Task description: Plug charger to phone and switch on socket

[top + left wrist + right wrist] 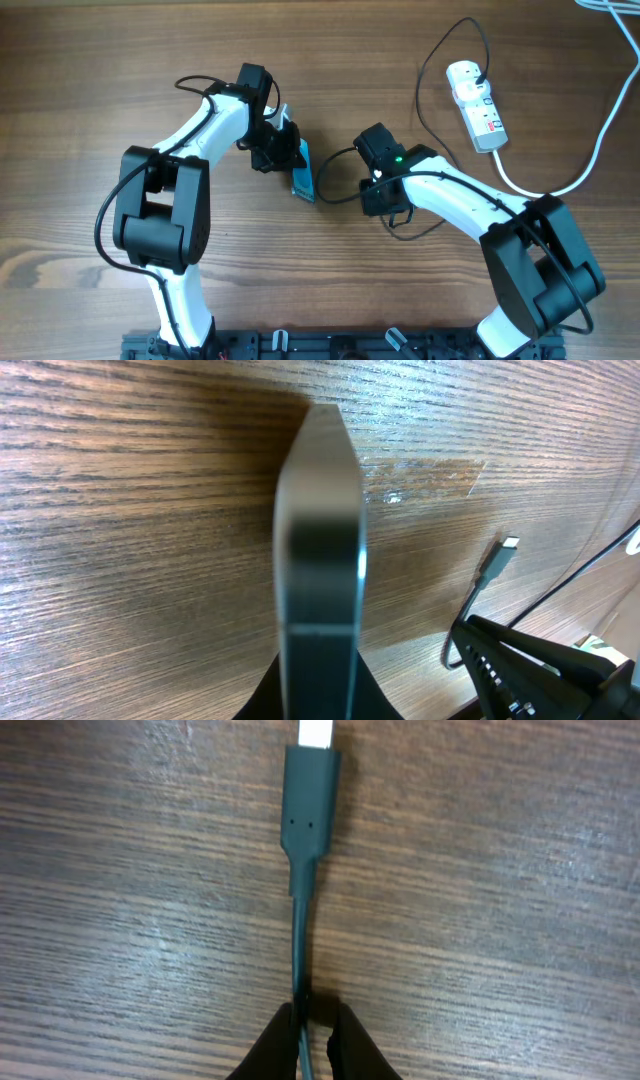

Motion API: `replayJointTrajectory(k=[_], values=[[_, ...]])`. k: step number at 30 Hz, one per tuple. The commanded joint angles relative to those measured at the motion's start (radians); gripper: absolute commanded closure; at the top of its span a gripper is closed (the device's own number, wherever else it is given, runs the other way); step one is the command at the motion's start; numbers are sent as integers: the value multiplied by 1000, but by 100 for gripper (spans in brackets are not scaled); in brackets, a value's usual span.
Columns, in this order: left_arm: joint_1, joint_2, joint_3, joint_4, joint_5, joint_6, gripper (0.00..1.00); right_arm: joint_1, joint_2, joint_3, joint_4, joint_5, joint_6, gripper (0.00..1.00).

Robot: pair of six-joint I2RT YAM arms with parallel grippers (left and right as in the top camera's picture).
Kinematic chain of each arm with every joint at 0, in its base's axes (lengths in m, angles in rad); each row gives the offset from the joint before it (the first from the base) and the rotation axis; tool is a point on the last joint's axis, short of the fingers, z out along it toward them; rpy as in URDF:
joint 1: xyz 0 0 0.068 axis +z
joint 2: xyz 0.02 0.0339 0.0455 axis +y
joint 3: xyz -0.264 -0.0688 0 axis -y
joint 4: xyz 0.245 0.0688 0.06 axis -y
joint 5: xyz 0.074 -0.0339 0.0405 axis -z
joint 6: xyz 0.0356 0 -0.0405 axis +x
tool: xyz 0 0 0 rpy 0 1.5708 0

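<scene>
Closest to us, in the left wrist view, is the phone [320, 540]. It stands on edge and is clamped between the closed jaws of the left gripper [290, 155], near the middle of the table [80, 80]. We cannot make out its port in any view.

To its right the charger [300, 950] lies low over the wood. Its plug [312, 790] points toward the back of the table, not at the phone, near it but apart. The right gripper [312, 1020] has its jaws part open over the thin cable well behind the plug, not on the plug body.

That is our main worry: pushed from so far back, the cable could bow or slide through the jaws, and the metal tip could skate past the port. A push that lands off-centre could also twist the phone in its grip or tip it over. Slack cable looping under the right arm could snag as it advances.

Room is tight between the two grippers, so we judge any approach should be straight and slow. Bare wood lies open to the left and toward the front.

The socket [476, 105] lies well apart at the far right with its switches [493, 122] untouched. Its white cord [600, 120] runs off the right edge, and the charger's cable curls beside the socket, so a reach there must clear both.
</scene>
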Motion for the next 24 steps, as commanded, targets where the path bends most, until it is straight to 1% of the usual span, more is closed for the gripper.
replayJointTrajectory(k=[1, 8, 12, 13, 14, 15, 16, 17, 19, 24], values=[[-1, -20, 11, -5, 9, -8, 96, 0, 20, -34, -49, 49, 26, 85], [-1, -20, 12, -5, 9, -8, 96, 0, 20, -34, -168, 111, 78, 83], [-1, -20, 11, -4, 9, -8, 96, 0, 20, -34, -173, 111, 85, 70], [-1, -20, 12, -4, 9, -8, 96, 0, 20, -34, -160, 111, 84, 61], [-1, -20, 12, -4, 9, -8, 96, 0, 20, -34, -140, 111, 76, 47], [-1, -20, 12, -4, 9, -8, 96, 0, 20, -34, -106, 107, 58, 42], [-1, -20, 11, -4, 9, -8, 96, 0, 20, -34, -54, 107, 32, 41], [-1, -20, 12, -4, 9, -8, 96, 0, 20, -34, -28, 107, 17, 39], [-1, -20, 12, -4, 9, -8, 96, 0, 20, -34, 10, 108, 13, 38], [-1, -20, 12, -5, 10, -8, 96, 0, 20, -34, 69, 148, 14, 39]])
